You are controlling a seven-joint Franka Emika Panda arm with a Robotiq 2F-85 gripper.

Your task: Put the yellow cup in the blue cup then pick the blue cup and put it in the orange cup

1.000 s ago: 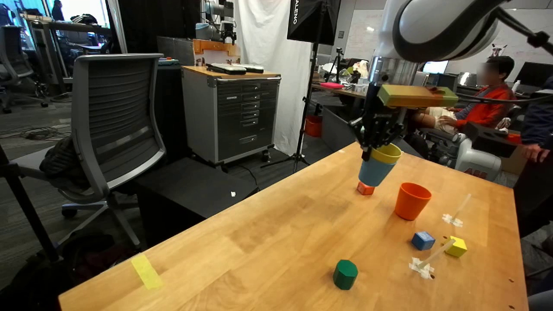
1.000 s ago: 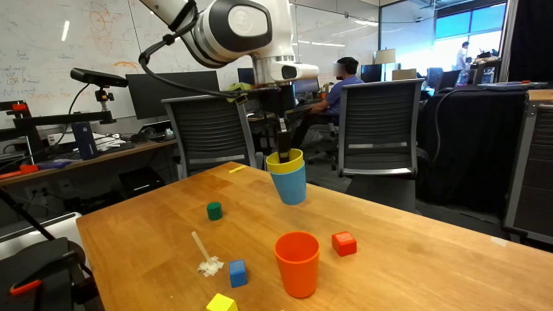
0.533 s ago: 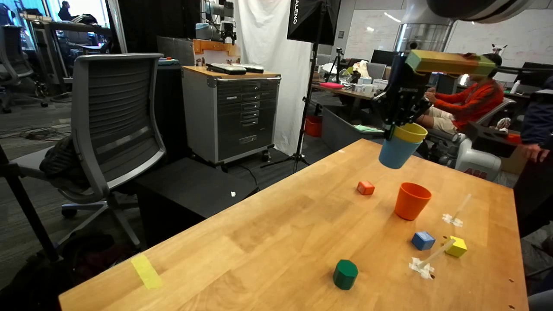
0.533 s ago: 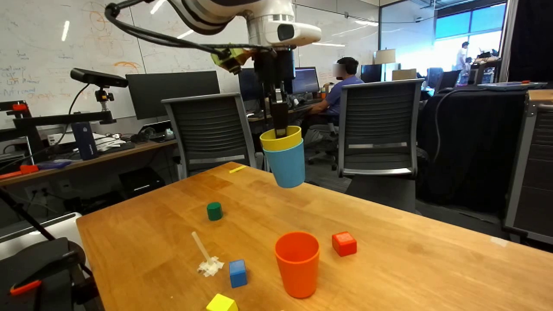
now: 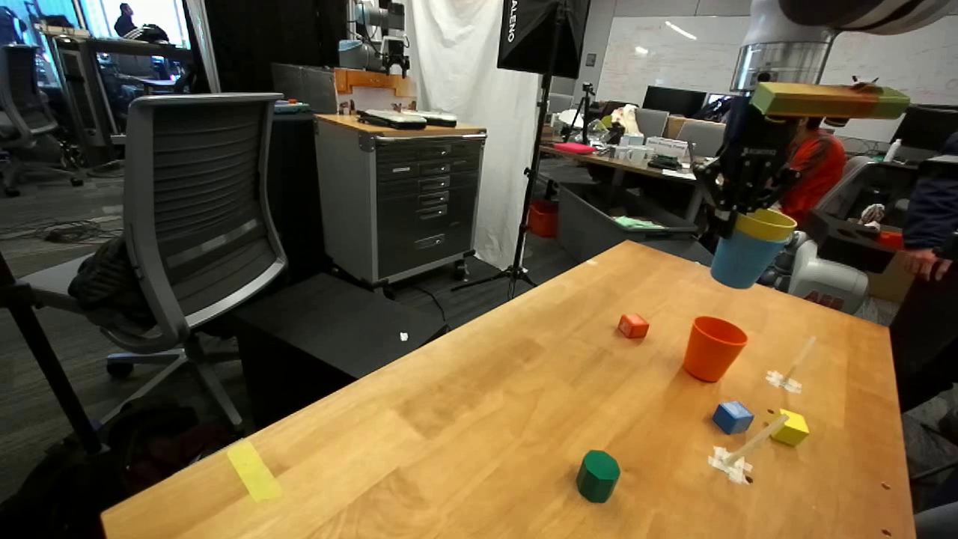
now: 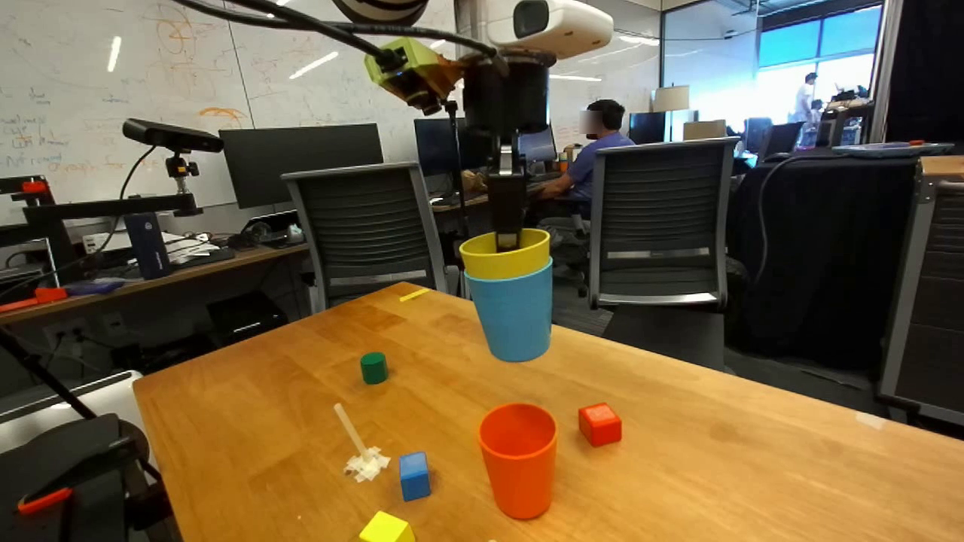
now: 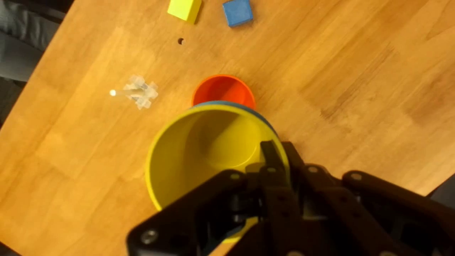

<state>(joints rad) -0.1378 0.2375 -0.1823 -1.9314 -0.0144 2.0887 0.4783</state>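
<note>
Yellow cup (image 6: 506, 266), nested in blue cup (image 6: 516, 316), moved nearer orange cup (image 6: 520, 470), up above desk (image 6: 700, 467). Gripper (image 7: 279, 149) clamped on yellow rim, maybe blue too. Likely light, stiff, slick plastic; pinch wall near rim.

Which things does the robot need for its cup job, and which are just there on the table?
Needed:
gripper
yellow cup
blue cup
orange cup

Just there:
red block
blue block
yellow block
green many-sided block
taped-down sticks
yellow tape strip
</note>
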